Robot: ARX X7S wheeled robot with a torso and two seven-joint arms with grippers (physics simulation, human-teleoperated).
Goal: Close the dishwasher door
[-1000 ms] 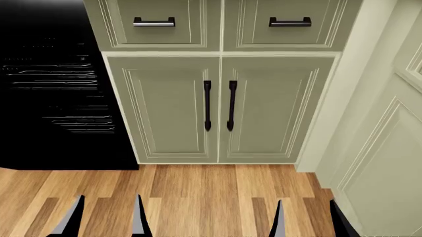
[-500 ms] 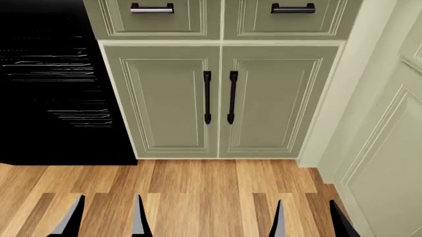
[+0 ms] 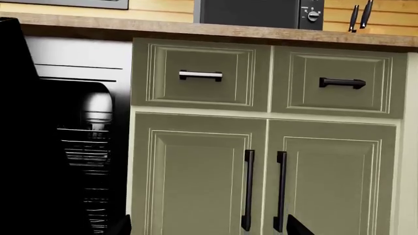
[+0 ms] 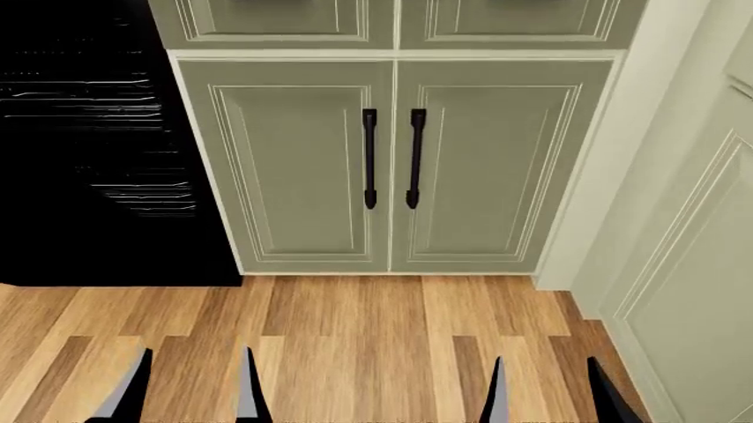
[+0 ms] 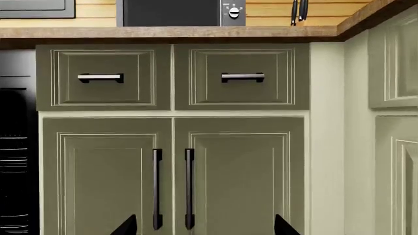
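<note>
The dishwasher (image 4: 106, 132) stands open at the left of the head view, a black cavity with wire racks (image 4: 83, 97). In the left wrist view the racks (image 3: 88, 152) show inside it. A plain black panel (image 3: 13, 122) at that frame's edge looks like the dishwasher door; its handle is not visible. My left gripper (image 4: 189, 388) is open and empty, low over the floor, right of the dishwasher and well short of it. It also shows in the left wrist view (image 3: 209, 227). My right gripper (image 4: 547, 388) is open and empty, also seen in the right wrist view (image 5: 206, 227).
Sage-green double cabinet doors (image 4: 394, 159) with black handles face me, with drawers (image 5: 173, 76) above. A microwave (image 5: 179, 12) and knives (image 5: 298, 11) are on the wooden counter. A pale tall cabinet (image 4: 682, 264) juts out on the right. Wooden floor (image 4: 365, 344) lies below.
The cabinets and dishwasher have slid upward in the head view and more floor shows in front. Both grippers stay open in the same place in the frame.
</note>
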